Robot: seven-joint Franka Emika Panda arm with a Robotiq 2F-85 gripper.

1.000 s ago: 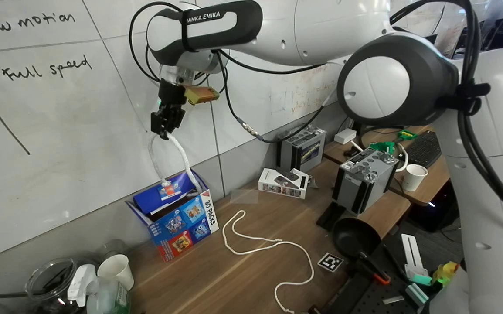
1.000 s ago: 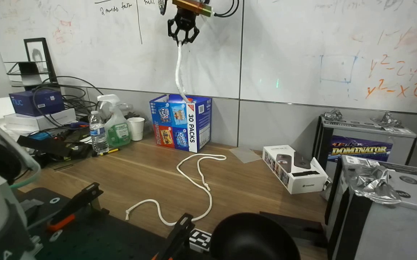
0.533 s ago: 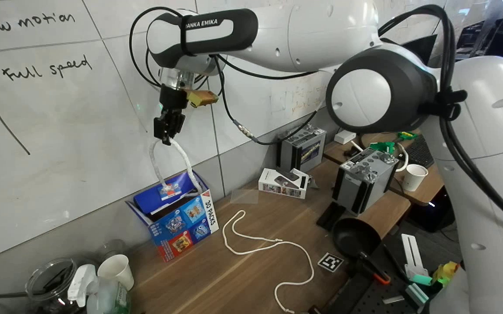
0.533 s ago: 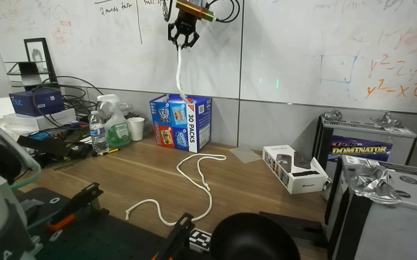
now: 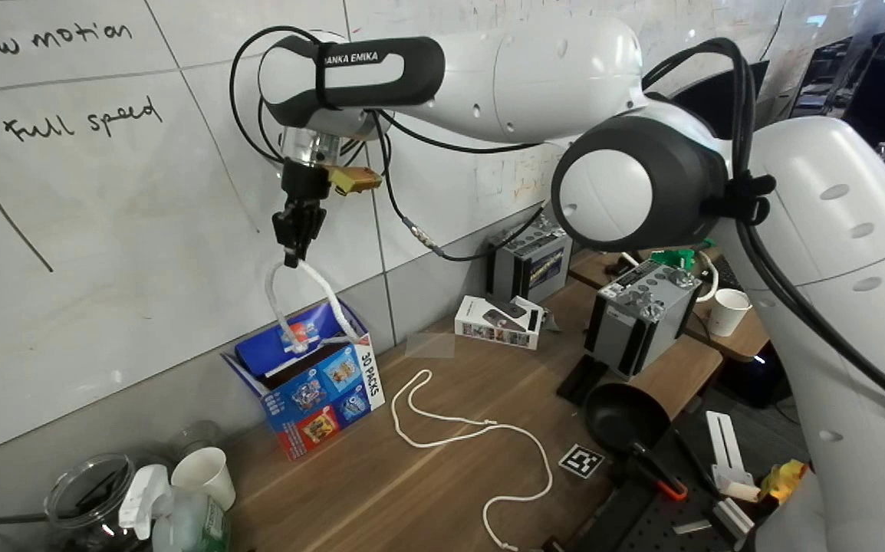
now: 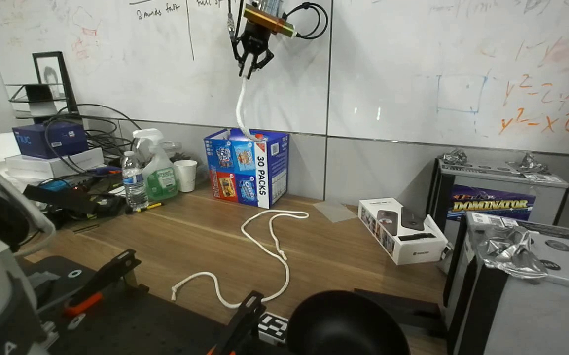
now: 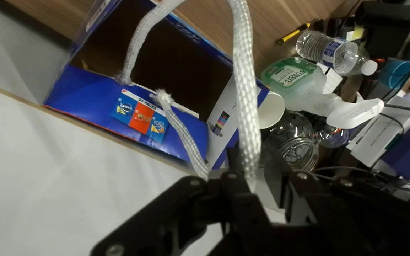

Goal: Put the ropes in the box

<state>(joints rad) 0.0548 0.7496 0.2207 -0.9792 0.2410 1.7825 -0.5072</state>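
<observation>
The blue printed box (image 5: 320, 406) stands open-topped against the whiteboard; it also shows in the other views (image 6: 235, 172) (image 7: 84, 96). One white rope (image 7: 244, 89) hangs from my gripper (image 7: 251, 153) in a loop above the box, in both exterior views too (image 5: 331, 299) (image 6: 240, 111). In the wrist view its ends hang over the box's flap and opening. My gripper is above the box (image 5: 293, 264) (image 6: 245, 76). Its jaws stand slightly apart; the rope passes between them against one finger, with a narrow gap beside it. A second white rope (image 5: 518, 498) (image 6: 288, 273) lies loose on the table.
A spray bottle (image 6: 161, 170), water bottle (image 6: 134, 182) and paper cup (image 6: 186, 175) stand beside the box. A white phone box (image 6: 403, 231), grey devices (image 5: 642, 314) and a black pan (image 5: 625, 418) are on the table's far side from them. The whiteboard (image 5: 105, 268) rises behind the box.
My gripper has come down a little towards the box, and the hanging rope has sunk with it, its ends lower at the box's opening. The rope on the table has not moved.
</observation>
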